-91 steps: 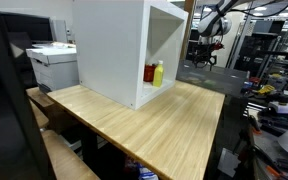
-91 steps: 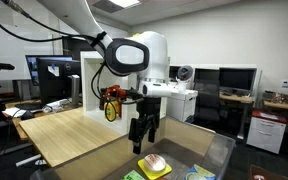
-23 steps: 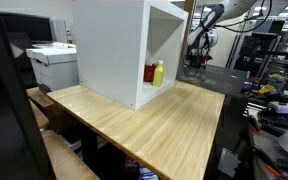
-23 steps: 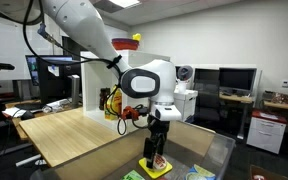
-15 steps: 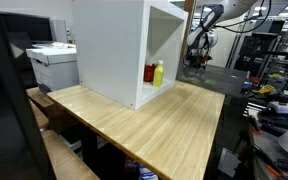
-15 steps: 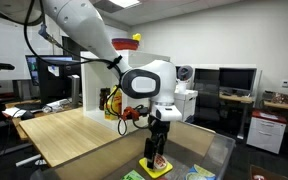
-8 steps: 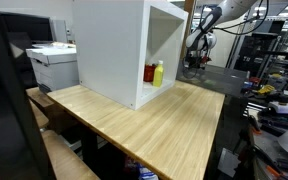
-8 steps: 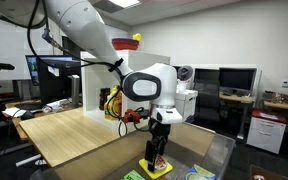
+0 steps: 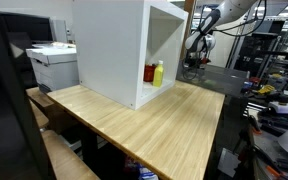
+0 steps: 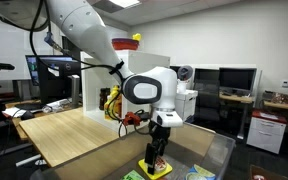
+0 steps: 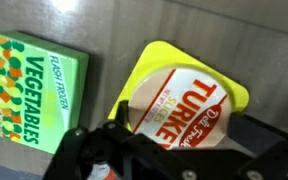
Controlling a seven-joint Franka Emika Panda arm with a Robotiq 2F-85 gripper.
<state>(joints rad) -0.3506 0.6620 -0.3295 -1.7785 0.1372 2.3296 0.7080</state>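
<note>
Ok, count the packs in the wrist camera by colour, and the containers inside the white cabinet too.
Yellow packs: 1, the turkey slices pack
Green packs: 1, the vegetables box
Yellow containers in the white cabinet: 1, the yellow bottle
Red containers in it: 1, the red container
Total: 4

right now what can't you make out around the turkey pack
turkey slices pack: wrist view, lower edge and end of the label hidden by the dark housing
fingers: exterior view, too small to tell whether they touch the pack
frozen vegetables box: wrist view, bottom corner hidden by the same housing, small print blurred
yellow bottle in the white cabinet: exterior view, label too small to read
</note>
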